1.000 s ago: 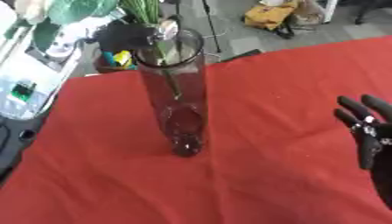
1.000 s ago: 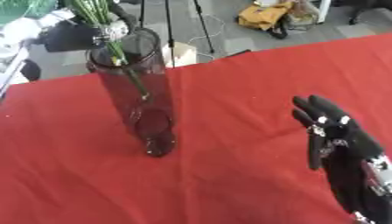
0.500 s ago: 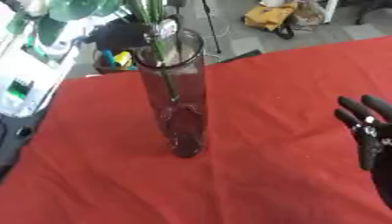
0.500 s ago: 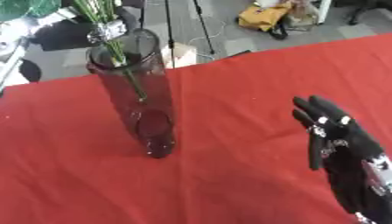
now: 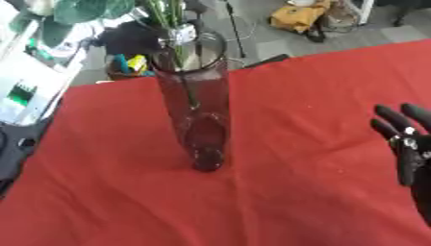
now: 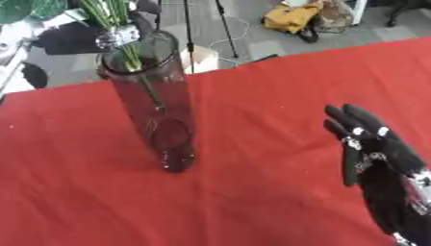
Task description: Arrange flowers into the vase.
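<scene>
We see green stems [image 6: 126, 45] standing in the vase [image 6: 156, 103]; our right hand [image 6: 374, 158] waits, fingers open, near the counter's right edge.

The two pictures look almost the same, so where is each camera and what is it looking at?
Left eye view: sits in the robot's head, looks down at the glass vase on the red tablecloth; the right hand shows at the right edge.
Right eye view: sits beside it in the head, looks down the same way; more of the right hand shows, open, fingers up.
Both share the vase, the green stems going into it, the cloth and that hand. No left hand shows.
</scene>
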Controlling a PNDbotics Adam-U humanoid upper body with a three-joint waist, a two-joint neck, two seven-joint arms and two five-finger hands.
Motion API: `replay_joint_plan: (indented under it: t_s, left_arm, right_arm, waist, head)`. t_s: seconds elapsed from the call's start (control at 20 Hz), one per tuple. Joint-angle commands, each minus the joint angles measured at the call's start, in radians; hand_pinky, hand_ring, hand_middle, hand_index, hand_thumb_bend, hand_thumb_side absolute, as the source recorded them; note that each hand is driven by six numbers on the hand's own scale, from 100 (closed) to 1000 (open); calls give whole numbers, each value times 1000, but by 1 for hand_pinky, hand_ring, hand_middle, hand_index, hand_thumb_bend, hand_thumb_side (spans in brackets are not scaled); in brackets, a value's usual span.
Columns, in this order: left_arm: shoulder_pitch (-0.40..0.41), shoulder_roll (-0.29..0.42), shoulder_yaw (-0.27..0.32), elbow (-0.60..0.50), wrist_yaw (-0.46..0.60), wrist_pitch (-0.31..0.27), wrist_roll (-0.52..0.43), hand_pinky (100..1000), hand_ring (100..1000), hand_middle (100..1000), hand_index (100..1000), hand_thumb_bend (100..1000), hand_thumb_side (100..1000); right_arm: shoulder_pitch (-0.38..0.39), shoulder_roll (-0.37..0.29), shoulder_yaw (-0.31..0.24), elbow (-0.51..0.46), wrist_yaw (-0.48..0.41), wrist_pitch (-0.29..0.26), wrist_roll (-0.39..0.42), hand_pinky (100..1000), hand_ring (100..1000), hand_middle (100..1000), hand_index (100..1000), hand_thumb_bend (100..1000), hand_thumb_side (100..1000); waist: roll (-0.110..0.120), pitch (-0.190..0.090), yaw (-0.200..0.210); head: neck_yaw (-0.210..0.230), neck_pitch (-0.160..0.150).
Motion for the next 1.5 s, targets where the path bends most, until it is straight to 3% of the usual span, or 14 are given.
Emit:
replay_joint_plan:
  t_s: [0.05,0.45,0.5,0.7,1.5]
  left_arm:
    - [-17,33,19,-18,-31,3,-15,925,945,1000,1000,100,1000]
    - [-15,37,20,-22,-69,7,-38,937,952,1000,1000,105,1000]
    - [-14,37,20,-24,-66,4,-41,943,955,1000,1000,156,1000]
    - [-10,45,24,-29,-47,-5,-51,950,958,1000,1000,193,1000]
    - [25,80,46,-31,-24,-24,-3,951,953,1000,1000,216,1000]
  right_arm:
    - [-5,-14,-1,-19,-5,-1,-2,1000,1000,255,943,100,1000]
    - [-3,-13,1,-19,-5,-3,1,1000,1000,253,943,100,1000]
    - [-2,-13,1,-19,-5,-2,1,1000,1000,253,943,100,1000]
    - [-1,-13,0,-19,-6,-3,1,1000,1000,254,943,100,1000]
    - [3,-8,-2,-19,2,-5,0,1000,1000,250,944,100,1000]
  waist:
    - [-10,-26,3]
    - [-14,-27,7]
    - [-14,-27,7]
    - [-15,-29,7]
    - [-25,-27,19]
  head:
    - [2,2]
    - [1,0]
    - [1,-1]
    - [4,-3]
    - [-7,-11]
